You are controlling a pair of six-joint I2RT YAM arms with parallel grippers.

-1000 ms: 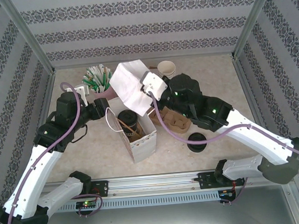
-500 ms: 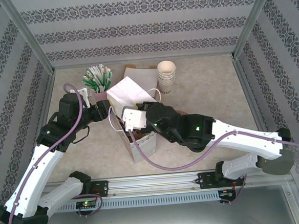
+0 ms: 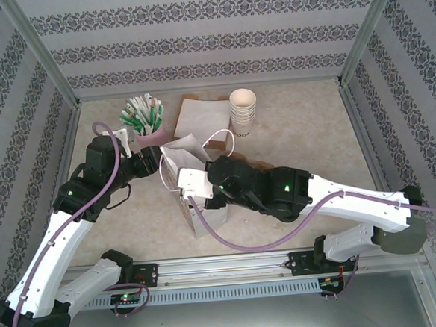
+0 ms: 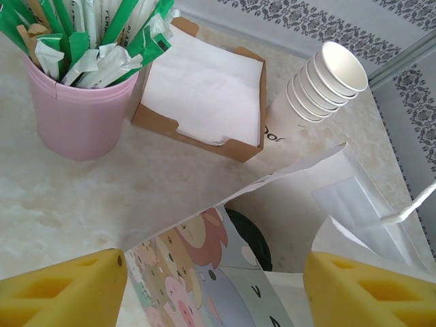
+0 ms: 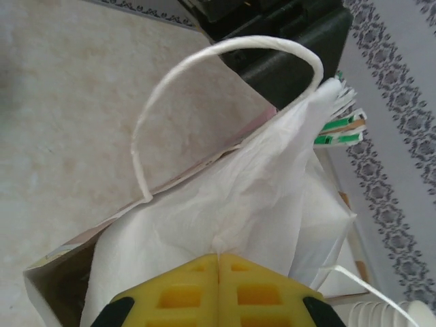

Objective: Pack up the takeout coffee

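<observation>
Now the bag [image 3: 207, 215] stands on the desk [image 3: 305, 120] near the middle, a little left, with both arms meeting over it. The right hand [image 5: 218, 272] reaches in from the right and hangs just above the bag's mouth. Its yellow fingers are pressed together on a crumpled sheet of white paper [image 5: 225, 204] that bulges out of the opening. One string handle [image 5: 225, 82] loops up on the far side of that paper.

The left hand [image 4: 214, 272] sits at the bag's left edge with its fingers spread wide, and nothing is held between them. The bag's printed wall rises in the gap, but I cannot tell whether either finger touches it.

The coffee [image 4: 255, 242] is inside the bag. The left wrist view shows part of its round black top behind the printed wall, and the cup below it is hidden.

Farther back on the desk stand a pink cup [image 4: 78, 116] of wrapped straws at the left, a napkin box [image 4: 204, 95] beside it, and a stack of white cups [image 4: 320, 85] to the right. All are apart from the bag.
</observation>
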